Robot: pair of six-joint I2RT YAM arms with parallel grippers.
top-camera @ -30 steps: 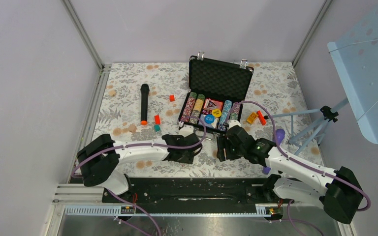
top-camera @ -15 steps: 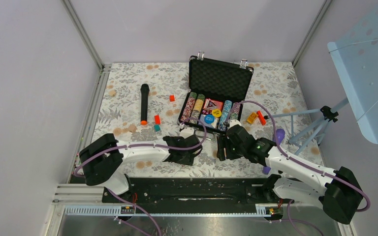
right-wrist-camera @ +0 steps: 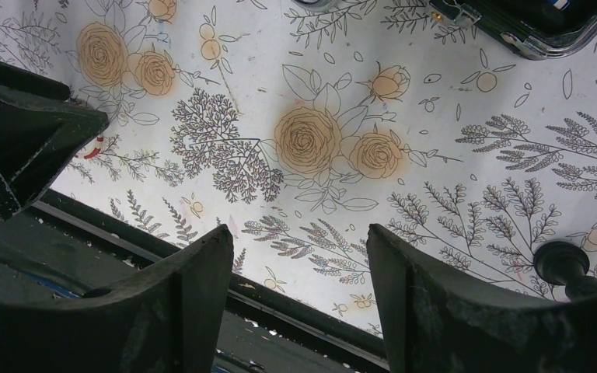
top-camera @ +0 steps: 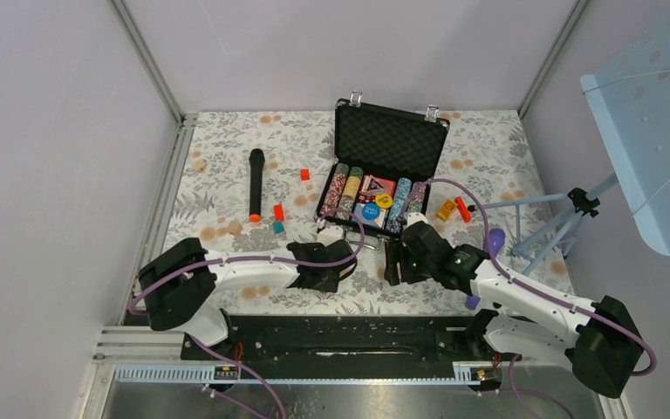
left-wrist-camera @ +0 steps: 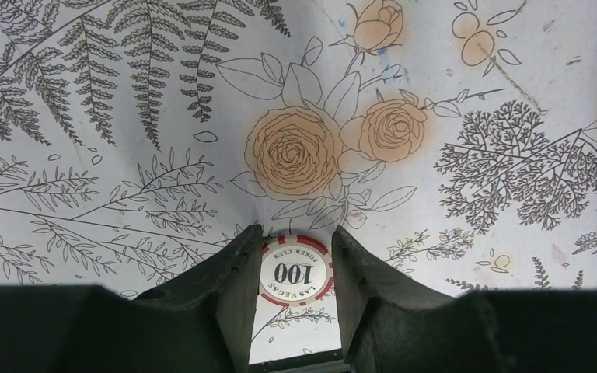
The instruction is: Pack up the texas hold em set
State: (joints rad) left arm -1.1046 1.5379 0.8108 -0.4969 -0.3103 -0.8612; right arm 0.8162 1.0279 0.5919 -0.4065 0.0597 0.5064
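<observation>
Floral-printed cloth point(top-camera: 218, 157) is covering the table, roses and ferns on white. Pale grey walls point(top-camera: 314, 52) are closing in the back and both sides. A light-blue perforated panel point(top-camera: 654, 131) is leaning in at the right on a thin tripod point(top-camera: 567, 223). A black rail point(top-camera: 340, 336) is running along the near edge under the arm bases.

The black rectangular foam-lined briefcase point(top-camera: 390, 140) is lying open at the back centre. Rows of striped multicoloured poker chips point(top-camera: 346, 192) are sitting in its tray, on both sides of a card deck point(top-camera: 377, 185). A black microphone with an orange end point(top-camera: 255, 183) is lying well left of the case.

The left gripper point(left-wrist-camera: 296, 233) is pressing both fingers against the rim of a red-and-white "100" poker chip point(left-wrist-camera: 295, 272), face up near the cloth. The right gripper point(right-wrist-camera: 299, 233) is hanging with its fingers wide apart, nothing between them.

Compared with a second ago: the left arm is in nearly the same place, its fingers closer together. The right arm, the case and the loose items are lying as they were.
</observation>
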